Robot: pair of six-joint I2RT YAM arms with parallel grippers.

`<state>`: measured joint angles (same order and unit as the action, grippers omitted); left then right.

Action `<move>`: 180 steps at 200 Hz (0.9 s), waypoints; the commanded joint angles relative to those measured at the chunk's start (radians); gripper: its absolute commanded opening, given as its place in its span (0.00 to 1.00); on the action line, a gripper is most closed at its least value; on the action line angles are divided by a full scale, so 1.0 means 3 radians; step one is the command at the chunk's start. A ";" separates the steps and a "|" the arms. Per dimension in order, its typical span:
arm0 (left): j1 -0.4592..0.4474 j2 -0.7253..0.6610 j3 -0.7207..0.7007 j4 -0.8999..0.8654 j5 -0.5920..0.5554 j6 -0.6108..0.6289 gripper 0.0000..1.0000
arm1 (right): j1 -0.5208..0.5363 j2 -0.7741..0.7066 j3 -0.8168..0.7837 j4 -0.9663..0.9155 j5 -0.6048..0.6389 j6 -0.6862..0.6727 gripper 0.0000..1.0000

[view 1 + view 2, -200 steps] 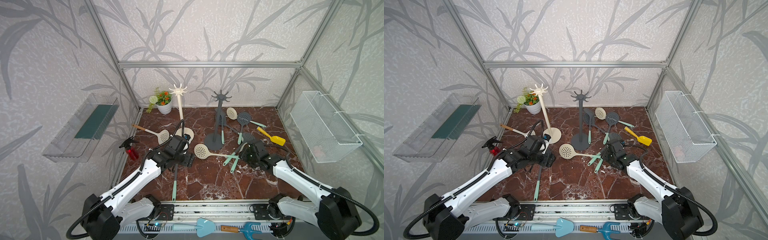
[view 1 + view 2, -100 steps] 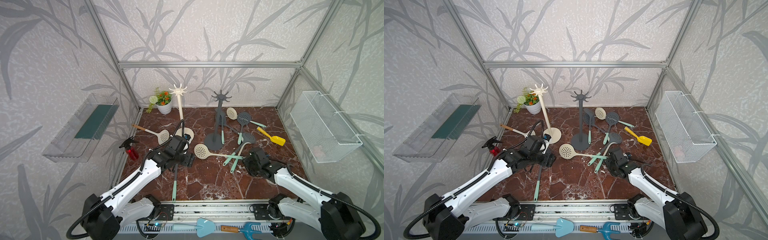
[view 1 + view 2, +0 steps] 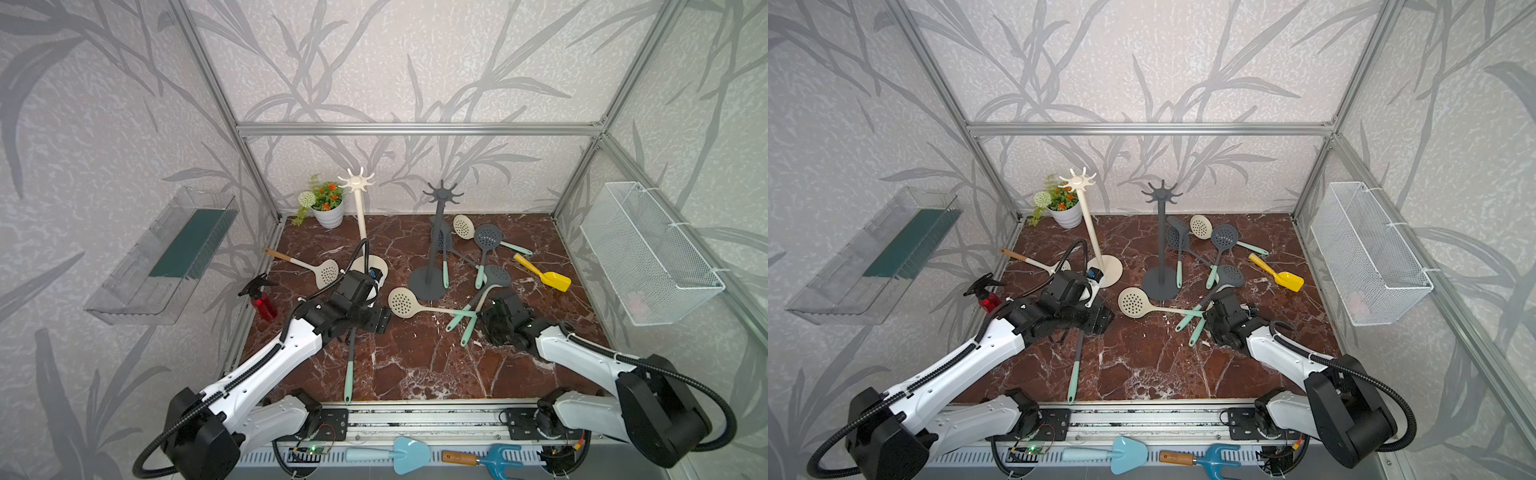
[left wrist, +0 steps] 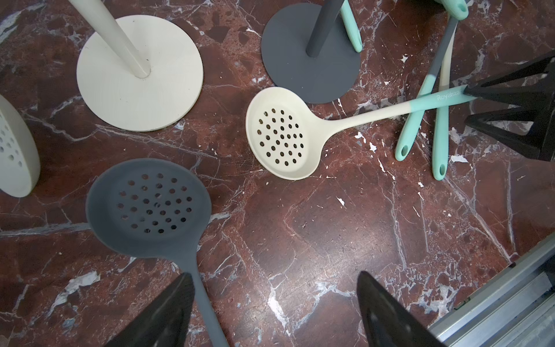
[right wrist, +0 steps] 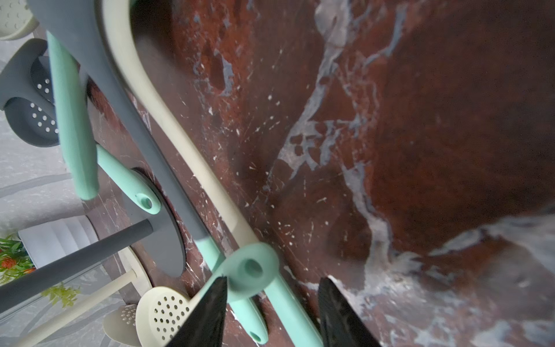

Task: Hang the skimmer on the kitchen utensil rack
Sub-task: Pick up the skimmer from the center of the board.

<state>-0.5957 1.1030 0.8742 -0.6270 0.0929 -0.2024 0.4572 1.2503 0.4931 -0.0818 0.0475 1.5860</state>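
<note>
A cream skimmer (image 3: 401, 301) (image 4: 282, 135) lies on the marble floor in front of the dark grey rack (image 3: 441, 195) (image 3: 1160, 195). Its teal handle end (image 5: 249, 267) sits raised against one fingertip of my right gripper (image 5: 273, 279) (image 3: 494, 316), whose jaws stand apart with nothing clamped. Another teal handle (image 5: 288, 306) lies under the gap. My left gripper (image 4: 274, 274) (image 3: 370, 322) is wide open over the floor. A dark grey skimmer (image 4: 147, 204) has its handle beside one finger. The cream rack (image 3: 356, 183) stands behind it.
Several more skimmers (image 3: 488, 237) lie crossed right of the grey rack, and one with a wooden handle (image 3: 326, 272) lies left. Also here are a yellow scoop (image 3: 548, 278), a red spray bottle (image 3: 262, 301), a flower pot (image 3: 328, 212) and a wire basket (image 3: 648, 257).
My right gripper has come down a little by the teal handle ends. The left arm and the skimmers' heads have stayed put.
</note>
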 commanded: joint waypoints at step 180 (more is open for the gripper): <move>-0.0020 -0.0234 -0.0132 0.0210 0.0093 0.0141 0.83 | -0.0171 -0.0299 0.0361 -0.0208 0.0476 -0.0393 0.08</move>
<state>-0.5968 1.0561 0.8413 -0.5705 0.1204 -0.1886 0.3992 1.2045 0.5560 -0.0540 0.1368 1.5505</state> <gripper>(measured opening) 0.834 0.129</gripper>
